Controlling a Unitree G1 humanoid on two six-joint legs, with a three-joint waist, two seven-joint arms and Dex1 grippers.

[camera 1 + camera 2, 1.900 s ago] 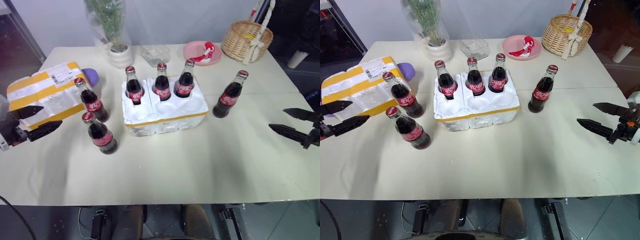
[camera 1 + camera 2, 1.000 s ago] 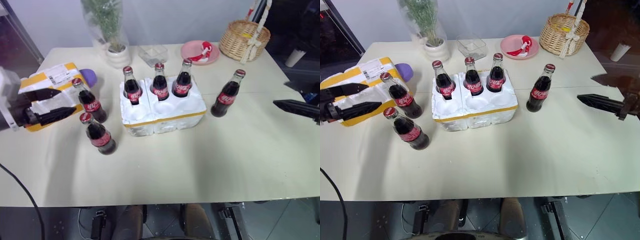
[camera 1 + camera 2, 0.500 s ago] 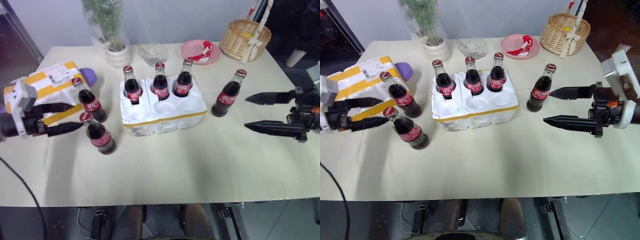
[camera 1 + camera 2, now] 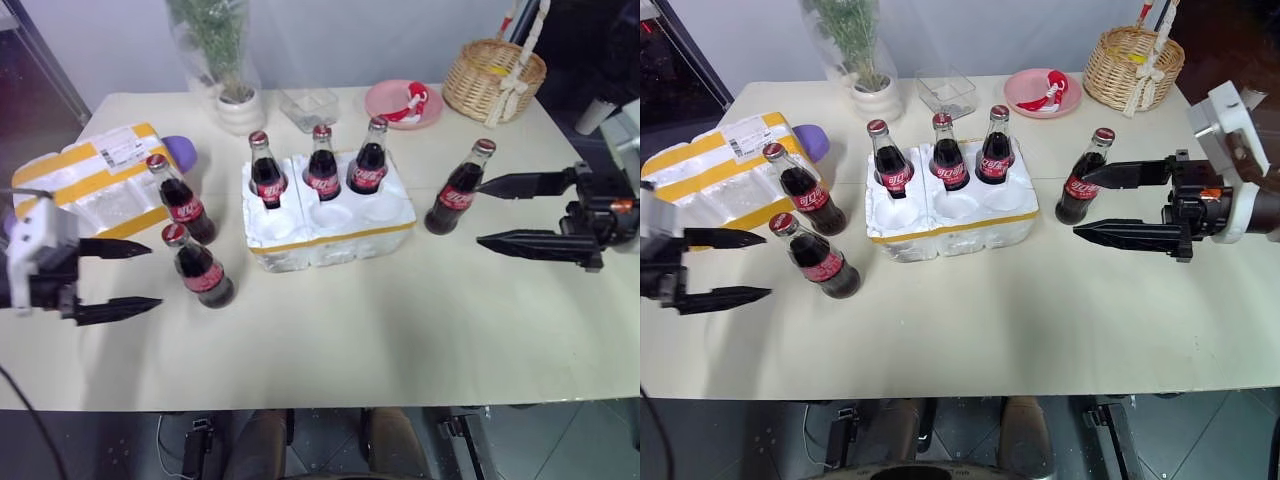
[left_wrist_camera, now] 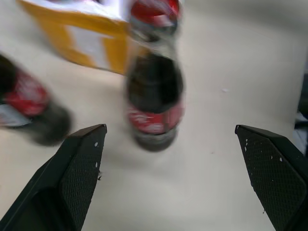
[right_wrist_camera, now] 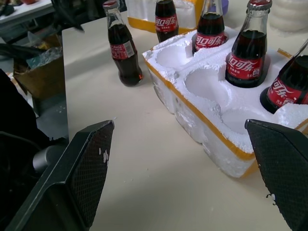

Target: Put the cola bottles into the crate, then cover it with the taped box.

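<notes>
My left gripper [image 4: 720,268] hovers with its jaws apart, pointing at the nearer of two cola bottles [image 4: 812,257] on my left, the other bottle [image 4: 800,190] standing just behind it against the taped box [image 4: 710,175]. My right gripper [image 4: 1110,205] has its jaws spread just beside a lone bottle [image 4: 1082,180], which stands off the far jaw's tip. Between my two sets of jaws sits the crate [image 4: 952,222], three bottles [image 4: 943,152] in its back wells, front wells free.
</notes>
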